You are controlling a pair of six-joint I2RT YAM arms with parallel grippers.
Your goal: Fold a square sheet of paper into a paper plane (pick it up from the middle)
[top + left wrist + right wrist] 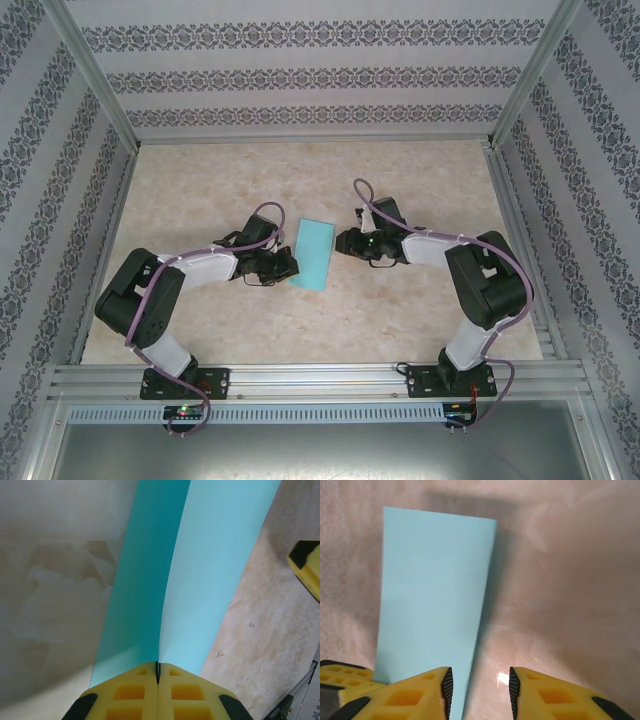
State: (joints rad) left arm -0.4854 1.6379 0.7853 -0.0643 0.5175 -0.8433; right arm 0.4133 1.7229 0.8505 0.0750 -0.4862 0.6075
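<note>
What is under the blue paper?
The blue paper lies on the beige table, which shows all around it. The patch right underneath is covered, so I cannot see it.

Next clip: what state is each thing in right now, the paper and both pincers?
square sheet of paper: folded in half along one long crease into a narrow rectangle, not yet a plane.
left pincer: shut on the sheet's near end, at the crease.
right pincer: open, holding nothing, at the sheet's long edge.
</note>
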